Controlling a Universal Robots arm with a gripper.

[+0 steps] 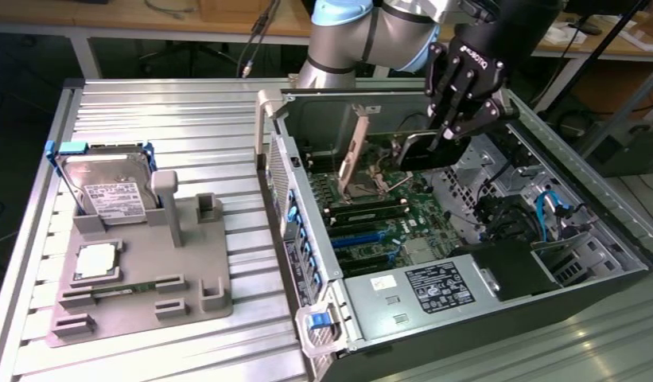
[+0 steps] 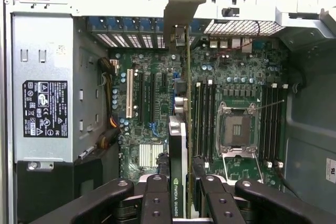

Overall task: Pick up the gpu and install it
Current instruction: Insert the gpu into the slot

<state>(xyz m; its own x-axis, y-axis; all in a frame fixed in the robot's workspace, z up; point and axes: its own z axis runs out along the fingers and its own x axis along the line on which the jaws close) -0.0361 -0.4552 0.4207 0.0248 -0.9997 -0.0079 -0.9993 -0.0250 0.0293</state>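
GPU (image 1: pixel 426 153) is being held edge-down inside the open computer case (image 1: pixel 496 334), hanging just above the motherboard (image 1: pixel 379 208) and not seated in any slot. In the wrist view the GPU (image 2: pixel 178 166) is showing edge-on, lined up over the board between the expansion slots (image 2: pixel 144 95) and the memory slots (image 2: pixel 203 119). Gripper (image 1: pixel 453 134) is clamping the card's upper edge, with fingers (image 2: pixel 156 195) pressing on both of its faces. The arm (image 1: pixel 353 32) is reaching in from the far side of the table (image 1: pixel 177 111), wrist bent so the gripper is pointing down and slightly tilted into the case. On the exterior view's left, a hard drive (image 1: pixel 114 187) is standing in a grey fixture (image 1: pixel 145 310), well apart from the case.
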